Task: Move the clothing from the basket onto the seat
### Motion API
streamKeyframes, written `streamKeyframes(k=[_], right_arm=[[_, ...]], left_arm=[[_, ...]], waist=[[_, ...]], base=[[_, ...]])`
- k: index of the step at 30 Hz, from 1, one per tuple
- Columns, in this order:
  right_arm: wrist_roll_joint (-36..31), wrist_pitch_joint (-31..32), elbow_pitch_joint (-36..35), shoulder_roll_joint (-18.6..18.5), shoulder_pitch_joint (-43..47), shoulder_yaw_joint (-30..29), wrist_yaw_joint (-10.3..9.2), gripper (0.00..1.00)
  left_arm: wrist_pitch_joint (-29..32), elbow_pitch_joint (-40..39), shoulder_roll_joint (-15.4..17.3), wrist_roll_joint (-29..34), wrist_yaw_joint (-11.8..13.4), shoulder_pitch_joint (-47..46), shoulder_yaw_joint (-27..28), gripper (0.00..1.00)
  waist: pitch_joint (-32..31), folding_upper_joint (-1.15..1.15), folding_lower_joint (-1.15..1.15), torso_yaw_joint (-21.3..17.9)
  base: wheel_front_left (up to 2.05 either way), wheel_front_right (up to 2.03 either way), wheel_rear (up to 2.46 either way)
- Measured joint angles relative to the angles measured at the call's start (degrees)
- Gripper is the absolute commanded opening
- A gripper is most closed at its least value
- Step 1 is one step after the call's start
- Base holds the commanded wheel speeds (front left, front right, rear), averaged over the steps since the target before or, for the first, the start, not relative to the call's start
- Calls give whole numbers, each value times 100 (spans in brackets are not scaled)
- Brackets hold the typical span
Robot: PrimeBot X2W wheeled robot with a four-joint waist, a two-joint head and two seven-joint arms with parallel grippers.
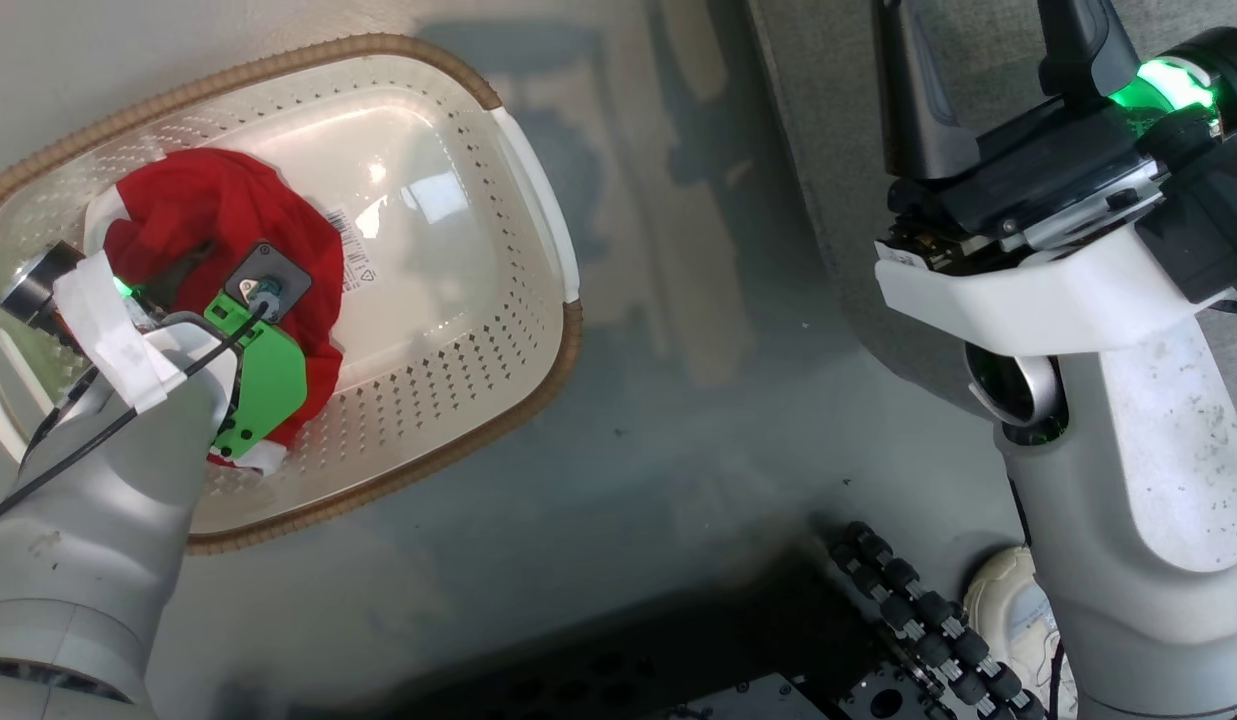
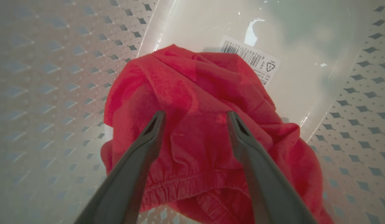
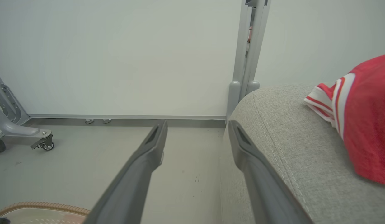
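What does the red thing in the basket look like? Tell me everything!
The red shorts are soft, crumpled cloth with a gathered elastic waistband nearest the left wrist camera. They lie bunched in a heap on the floor of the cream basket, covering part of a barcode label. The left gripper is open over them; whether its fingers touch is unclear.
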Motion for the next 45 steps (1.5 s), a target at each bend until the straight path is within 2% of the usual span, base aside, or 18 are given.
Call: streamKeyframes(k=[12,20,22,23,29,40,45], right_arm=[[-143,0,-356,0,102,5,0,100],[-192,0,-433,0,240,-47,0,100],[-214,0,-456,0,252,-56,0,100],[-227,0,-464,0,257,-57,0,100],[-227,0,-454,0,268,-33,0,100],[-205,0,-245,0,229,-86,0,100],[-208,0,-44,2,327,-153,0,100]], left_arm=[[494,71,-37,-19,-45,-303,-203,100],[698,85,-129,-130,-54,-350,-279,100],[688,87,-137,-131,-55,-358,-321,19],[667,88,-138,-132,-56,-362,-332,0],[708,93,-146,-186,-59,-396,-402,0],[-9,98,-288,-374,-86,-399,-578,0],[-404,97,-512,-582,-87,-269,-670,0]], waist=[[511,0,0,-16],[641,0,0,-17],[653,0,0,-5],[657,0,-1,-2],[665,0,-1,5],[286,0,-1,60],[-49,0,-1,148]], base=[[0,0,0],[0,0,0],[0,0,0],[0,0,0],[0,0,0],[0,0,0],[0,0,0]])
